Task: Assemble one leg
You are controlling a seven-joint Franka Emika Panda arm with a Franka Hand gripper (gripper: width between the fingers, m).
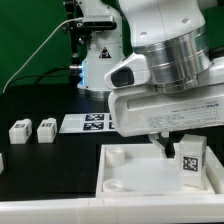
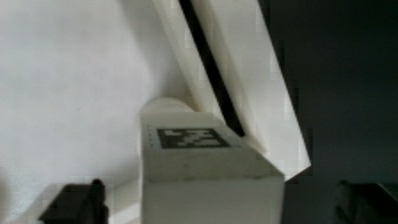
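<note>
The leg (image 1: 190,160), lower right in the exterior view, looks light, stiff and slick, best pinched across its flat sides; the gripper (image 2: 214,206) straddles it, jaws spread.

The claw (image 1: 182,146) hangs over a tagged leg (image 1: 190,162) standing upright on the white panel (image 1: 130,168).

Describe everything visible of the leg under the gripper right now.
The leg is a small white blocky peg, plastic-looking, with a black-and-white square tag on one face. It stands roughly upright on the panel near its edge at the exterior view's right, beneath the gripper, whose fingers flank it with gaps showing.
</note>
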